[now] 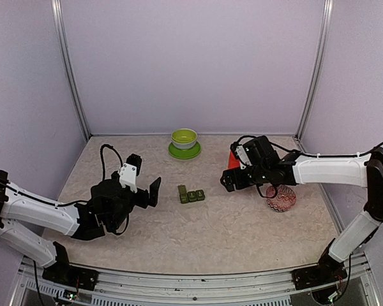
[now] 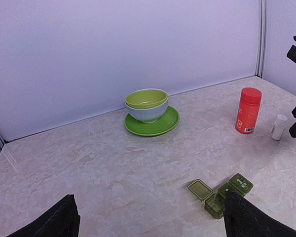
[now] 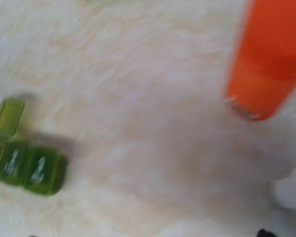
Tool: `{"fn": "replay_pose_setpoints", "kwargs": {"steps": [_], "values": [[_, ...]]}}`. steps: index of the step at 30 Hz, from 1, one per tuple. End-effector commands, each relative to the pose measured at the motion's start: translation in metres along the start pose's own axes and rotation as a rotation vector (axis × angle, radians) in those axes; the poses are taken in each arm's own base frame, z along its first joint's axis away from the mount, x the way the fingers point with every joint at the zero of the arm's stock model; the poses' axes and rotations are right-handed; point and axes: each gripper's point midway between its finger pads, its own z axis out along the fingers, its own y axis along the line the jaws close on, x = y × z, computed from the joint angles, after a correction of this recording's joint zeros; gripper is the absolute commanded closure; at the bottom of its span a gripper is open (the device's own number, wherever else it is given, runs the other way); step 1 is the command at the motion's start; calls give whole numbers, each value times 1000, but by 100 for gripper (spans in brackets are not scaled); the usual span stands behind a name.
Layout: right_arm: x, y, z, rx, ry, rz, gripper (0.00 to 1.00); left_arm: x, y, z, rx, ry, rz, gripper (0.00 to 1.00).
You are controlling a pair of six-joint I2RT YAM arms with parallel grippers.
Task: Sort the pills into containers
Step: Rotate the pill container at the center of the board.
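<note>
Left end effector (image 2: 149, 219) and right end effector (image 1: 230, 181) are apart; red bottle (image 2: 248, 110), at right's 2 o'clock, should be centred before closing.

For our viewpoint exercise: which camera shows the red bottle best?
Left wrist: the red bottle stands whole and sharp. Top external shows only a sliver behind the right arm; right wrist shows it blurred and cropped.

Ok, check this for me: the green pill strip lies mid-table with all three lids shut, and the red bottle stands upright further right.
Not all three: the pill strip has one end lid flipped open, while the other two are shut. The left wrist view shows it plainly. The rest holds: it lies mid-table and the red bottle stands upright further right.
</note>
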Motion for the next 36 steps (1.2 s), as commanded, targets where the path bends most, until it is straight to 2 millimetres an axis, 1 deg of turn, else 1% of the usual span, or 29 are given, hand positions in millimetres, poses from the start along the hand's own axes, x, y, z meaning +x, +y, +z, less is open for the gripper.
{"fn": "replay_pose_setpoints", "kwargs": {"steps": [1,5,7,13,16,18,23,29,33,36], "values": [[24,28,22,29,80,-150,4,3,5,2,-48,18,-16,1],[42,44,41,63,139,-204,1,3,9,1,-64,17,-16,1],[47,49,49,74,156,-218,1,3,10,1,-66,14,-23,1],[52,58,68,79,182,-214,0,3,13,2,-73,17,-28,1],[60,53,80,118,205,-216,0,2,14,2,-73,17,-30,1],[65,53,86,123,217,-221,0,3,14,2,-73,19,-29,1],[69,52,93,145,231,-226,0,2,16,1,-77,16,-31,1],[61,47,99,197,214,-229,0,1,15,1,-72,14,-39,1],[61,40,110,241,221,-230,0,1,16,0,-76,15,-38,1],[57,34,117,277,220,-219,0,1,16,0,-77,15,-38,1]]}}
